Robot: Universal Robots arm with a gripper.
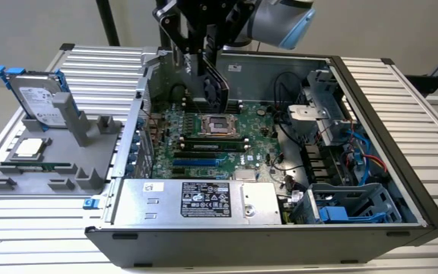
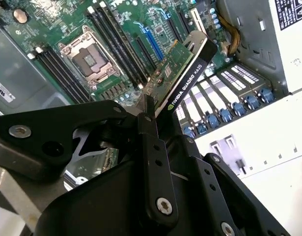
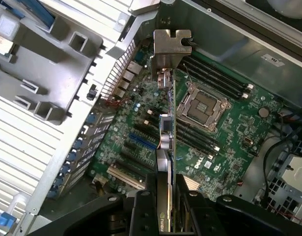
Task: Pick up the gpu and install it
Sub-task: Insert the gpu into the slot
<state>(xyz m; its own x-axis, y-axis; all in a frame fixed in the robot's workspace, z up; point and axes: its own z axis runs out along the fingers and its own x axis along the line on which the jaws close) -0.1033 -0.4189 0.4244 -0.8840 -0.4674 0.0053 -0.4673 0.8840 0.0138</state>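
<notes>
Reaches straight down into the open case (image 1: 264, 245), hand (image 1: 206, 64) clamped on the graphics card (image 1: 217, 90), held on edge above the motherboard (image 1: 264, 154), beside its processor socket (image 1: 220, 124).

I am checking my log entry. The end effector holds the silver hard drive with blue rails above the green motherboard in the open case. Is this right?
No. The end effector holds the green expansion card with a black cooler above the green motherboard, as the second wrist view shows.
</notes>
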